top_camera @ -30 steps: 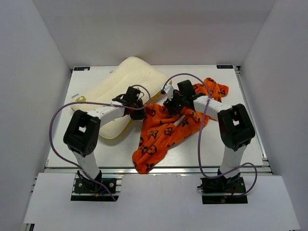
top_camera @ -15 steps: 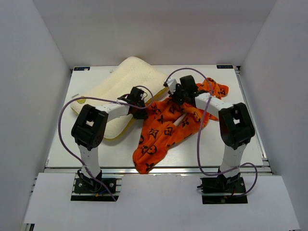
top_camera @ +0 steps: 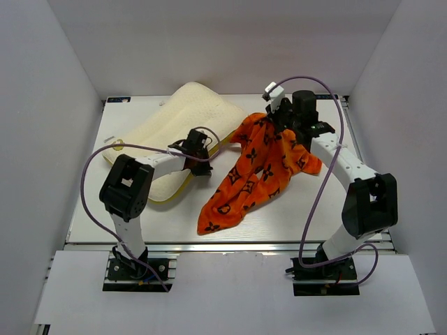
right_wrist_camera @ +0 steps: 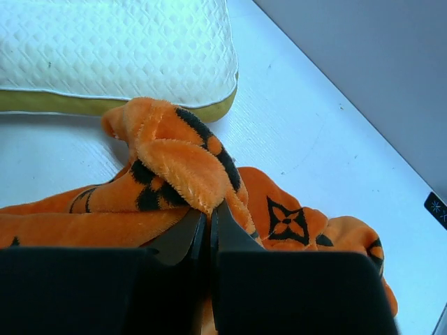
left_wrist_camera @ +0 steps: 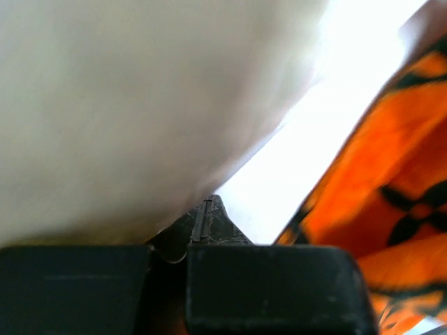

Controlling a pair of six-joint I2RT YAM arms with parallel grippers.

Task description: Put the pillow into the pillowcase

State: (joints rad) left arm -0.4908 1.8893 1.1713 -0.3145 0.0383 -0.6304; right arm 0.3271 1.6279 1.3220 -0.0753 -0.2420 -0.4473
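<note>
The fleecy orange pillowcase (top_camera: 251,164), a fold of it pinched in the closed right gripper (right_wrist_camera: 208,209), drapes crumpled from near the tabletop's (top_camera: 314,202) far edge. The quilted cream pillow (top_camera: 188,112) lies outside it, far left. The left gripper (left_wrist_camera: 206,209) is closed beside the blurred pillow; any hold is unclear.

— The pillow (top_camera: 183,118)?
— Cream-white and quilted with a yellow side band, lying flat and diagonal on the table's (top_camera: 300,209) far-left part.
— And the pillowcase (top_camera: 248,174)?
— Orange with black motifs, bunched. Its far end is raised above the table and its near end trails toward the table's front edge.
</note>
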